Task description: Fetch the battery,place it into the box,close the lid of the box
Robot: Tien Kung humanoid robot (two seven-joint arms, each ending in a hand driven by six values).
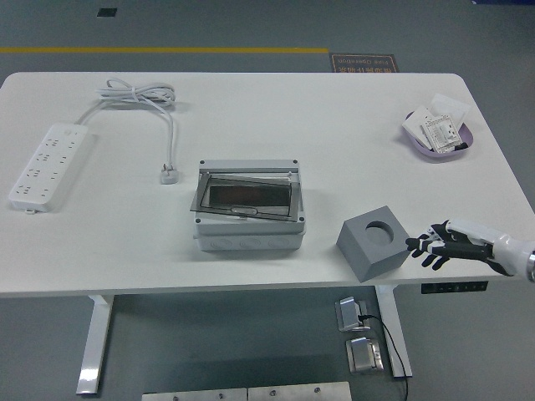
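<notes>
A: At the near right edge of the white table [251, 100] we see the right hand [436, 246], reaching in low from the right. Its dark fingers [420, 244] are loosely spread and point left, and they hold nothing. The fingertips sit just beside the right face of the grey cube [375, 241], which has a round hole in its top; we cannot tell whether they touch it.

B: And the box [248, 209]?

A: We find it in the middle of the table, just left of the cube. Its dark see-through lid [246, 197] lies a little askew over the top, turned slightly against the pale housing, so it does not look seated.

B: Where is the battery?

A: We cannot make one out for certain. At the far right of the table stands a shallow purple dish [436, 139] with small white items [441, 129] in it, well apart from the hand; whether one of them is the battery we cannot tell. We also cannot see into the cube's hole.

B: Anything else on the table?

A: On the left side lies a white power strip [48, 164]. Its cable [142, 96] coils near the far edge and runs down to a plug [169, 174] lying between the strip and the box.
</notes>
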